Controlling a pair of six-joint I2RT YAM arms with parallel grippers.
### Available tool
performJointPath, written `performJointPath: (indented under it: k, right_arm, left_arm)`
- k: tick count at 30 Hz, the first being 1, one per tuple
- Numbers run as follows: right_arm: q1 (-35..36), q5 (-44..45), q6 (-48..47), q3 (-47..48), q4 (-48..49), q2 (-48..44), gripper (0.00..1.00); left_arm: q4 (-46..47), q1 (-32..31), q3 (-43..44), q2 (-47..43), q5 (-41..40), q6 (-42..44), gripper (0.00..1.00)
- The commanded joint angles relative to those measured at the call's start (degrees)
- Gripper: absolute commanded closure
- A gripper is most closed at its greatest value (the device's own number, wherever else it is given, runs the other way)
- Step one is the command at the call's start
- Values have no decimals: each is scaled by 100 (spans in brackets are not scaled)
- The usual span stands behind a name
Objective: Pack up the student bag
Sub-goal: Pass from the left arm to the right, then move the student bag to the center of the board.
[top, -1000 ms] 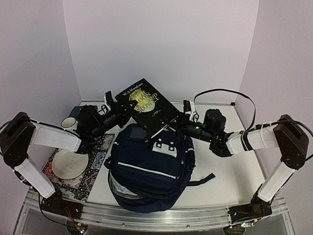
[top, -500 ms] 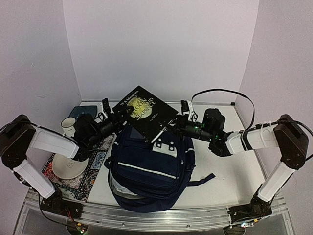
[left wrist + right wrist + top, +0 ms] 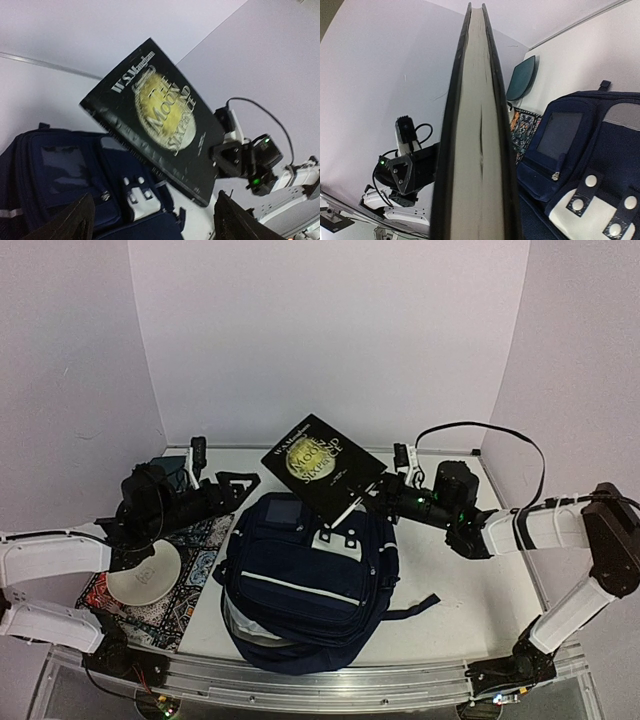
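Observation:
The student bag [image 3: 300, 580], a large navy backpack with white buckle patches, lies in the middle of the table. It also shows in the left wrist view [image 3: 60, 180] and the right wrist view [image 3: 585, 160]. A black book [image 3: 322, 465] with a gold moon on its cover hangs tilted above the bag's far end. My right gripper [image 3: 383, 490] is shut on the book's lower right corner. The right wrist view shows the book [image 3: 480, 140] edge-on. My left gripper [image 3: 232, 490] stands open to the left of the book, apart from it, its fingers [image 3: 75, 220] empty.
A patterned mat [image 3: 190, 540] with a white plate [image 3: 145, 575] lies left of the bag, under my left arm. A dark-teal pouch [image 3: 165, 468] lies at the far left corner, also seen in the right wrist view [image 3: 522, 77]. White walls close the back and sides.
My left gripper opened, let go of the book and drew back to the left. My right gripper kept its grip on the book and now holds it alone, slightly further right.

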Motion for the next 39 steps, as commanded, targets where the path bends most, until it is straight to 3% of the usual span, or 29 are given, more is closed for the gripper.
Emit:
performJointPath:
  k: [1, 4, 9, 21, 31, 39]
  right_arm:
    - [-176, 155, -314, -24, 510, -601, 100]
    - [-267, 225, -404, -122, 303, -771, 100]
    - [-381, 294, -552, -224, -64, -1048, 100]
    - [-661, 370, -769, -347, -861, -1601, 100]
    - [-857, 291, -791, -382, -1063, -1812, 100]
    - [-931, 560, -1355, -240, -2191, -2402, 100]
  left_arm:
    - [-2451, -494, 539, -85, -445, 1421, 16]
    - [-3404, -1275, 915, 67, -1255, 1972, 15]
    - [-4250, -2054, 1328, 504, -1640, 2410, 14]
    - [-5145, -3401, 2168, 1984, -2528, 3341, 6]
    - [-5233, -3324, 3241, 3590, -3967, 3456, 8]
    - [-4889, -2241, 4748, 5014, -3437, 3484, 17]
